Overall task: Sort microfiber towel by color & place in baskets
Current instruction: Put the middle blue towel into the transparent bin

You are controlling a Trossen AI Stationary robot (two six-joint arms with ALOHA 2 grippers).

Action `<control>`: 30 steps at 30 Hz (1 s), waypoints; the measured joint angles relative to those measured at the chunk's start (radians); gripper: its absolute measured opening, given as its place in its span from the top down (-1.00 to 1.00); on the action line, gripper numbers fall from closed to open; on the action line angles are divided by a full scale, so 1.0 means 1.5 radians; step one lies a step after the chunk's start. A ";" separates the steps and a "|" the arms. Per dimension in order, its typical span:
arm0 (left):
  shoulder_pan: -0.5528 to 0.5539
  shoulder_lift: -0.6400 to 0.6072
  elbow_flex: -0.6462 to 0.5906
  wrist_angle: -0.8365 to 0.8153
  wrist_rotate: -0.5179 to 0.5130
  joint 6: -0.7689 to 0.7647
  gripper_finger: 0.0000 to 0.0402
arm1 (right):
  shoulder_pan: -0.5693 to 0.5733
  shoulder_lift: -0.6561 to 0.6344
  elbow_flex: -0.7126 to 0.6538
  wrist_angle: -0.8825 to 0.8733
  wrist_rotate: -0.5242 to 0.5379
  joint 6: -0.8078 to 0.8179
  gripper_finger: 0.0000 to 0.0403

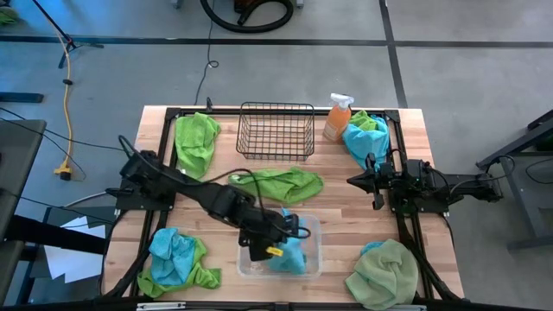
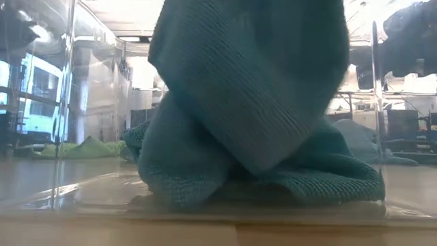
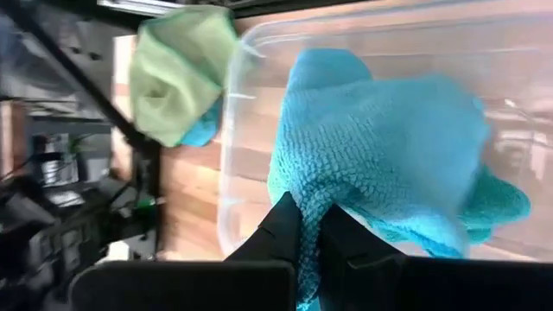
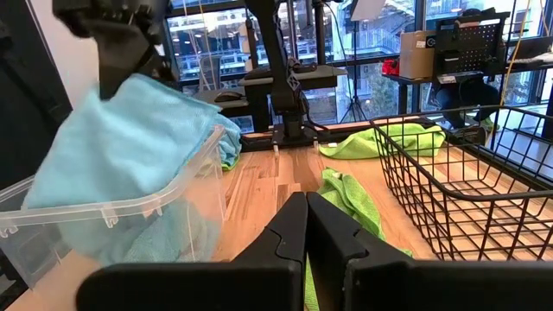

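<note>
A turquoise microfiber towel (image 3: 371,147) hangs from my shut left gripper (image 3: 309,218) over the clear plastic tub (image 1: 311,226) near the table's front edge. More turquoise cloth lies in the tub. My right gripper (image 4: 305,226) is shut on nothing and waits level at the table's right side (image 1: 373,182). The black wire basket (image 1: 276,130) stands at the far middle. A lime green towel (image 1: 285,183) lies flat between basket and tub, another (image 1: 196,142) at the far left. A turquoise and lime heap (image 1: 177,259) lies at the near left. My left gripper pinches a bunched fold of the turquoise towel (image 3: 313,200) between its two fingers. The fingers slant down from above, from the table's left. The towel hangs below them inside the tub, and its lower end (image 2: 205,184) rests on the tub's floor.
An orange spray bottle (image 1: 337,117) stands right of the wire basket, beside a turquoise and green heap (image 1: 365,138) at the far right. A pale sage green towel (image 1: 384,272) lies at the near right corner. Bare wood shows between the tub and my right arm.
</note>
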 joint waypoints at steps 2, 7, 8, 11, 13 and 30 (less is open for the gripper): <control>0.003 0.024 0.032 -0.022 0.011 0.001 1.00 | 0.000 0.000 0.000 0.000 0.000 0.000 1.00; 0.007 0.085 0.101 -0.103 0.029 0.044 1.00 | 0.000 0.000 0.000 0.000 0.000 0.000 1.00; 0.007 0.097 0.113 -0.117 0.029 0.056 1.00 | 0.000 0.000 0.000 0.000 0.000 0.000 1.00; 0.007 0.124 0.133 -0.148 0.032 0.073 1.00 | 0.000 0.000 0.000 0.000 0.000 0.000 1.00; 0.007 0.140 0.134 -0.157 0.033 0.080 1.00 | 0.000 0.000 0.000 0.000 0.000 0.000 1.00; 0.008 0.229 0.134 -0.153 0.071 0.096 1.00 | 0.000 0.000 0.000 0.000 0.000 0.000 1.00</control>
